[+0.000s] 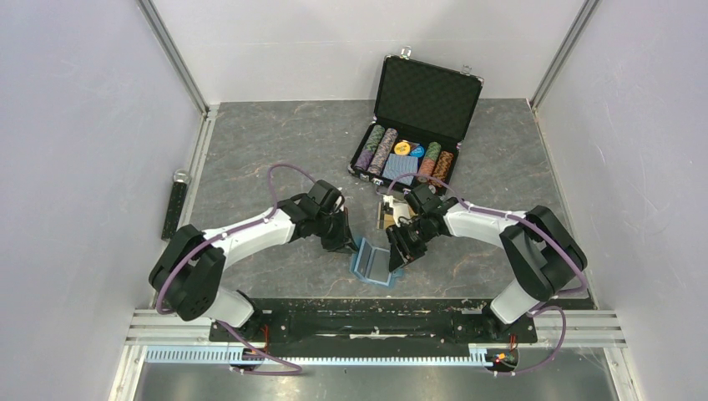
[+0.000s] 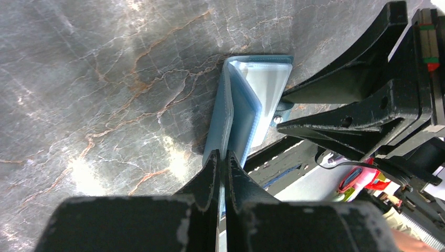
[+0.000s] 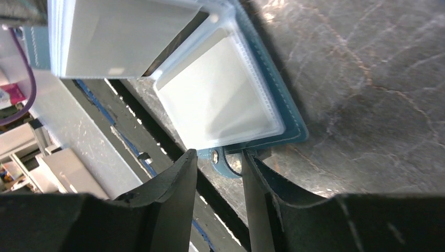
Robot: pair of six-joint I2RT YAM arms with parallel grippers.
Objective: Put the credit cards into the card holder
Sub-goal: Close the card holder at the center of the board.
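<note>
The teal-blue card holder [image 1: 373,266] lies open near the table's front edge, its pale blue pockets showing. My left gripper [image 1: 347,243] is shut on the edge of the holder's left flap [image 2: 239,110] and holds that flap raised. My right gripper [image 1: 399,252] is open at the holder's right side. In the right wrist view its jaws [image 3: 219,157] stand on either side of the snap tab [image 3: 226,164] without pinching it, and the pale pocket [image 3: 220,100] lies flat just beyond them. The credit cards [image 1: 386,210], orange-gold and whitish, lie behind my right gripper, partly hidden by it.
A big black case [image 1: 427,98] stands open at the back with rows of striped poker chips [image 1: 376,149] and a blue patterned deck [image 1: 402,165]. A black bar [image 1: 175,209] lies at the left wall. The black front rail [image 1: 367,311] runs just below the holder.
</note>
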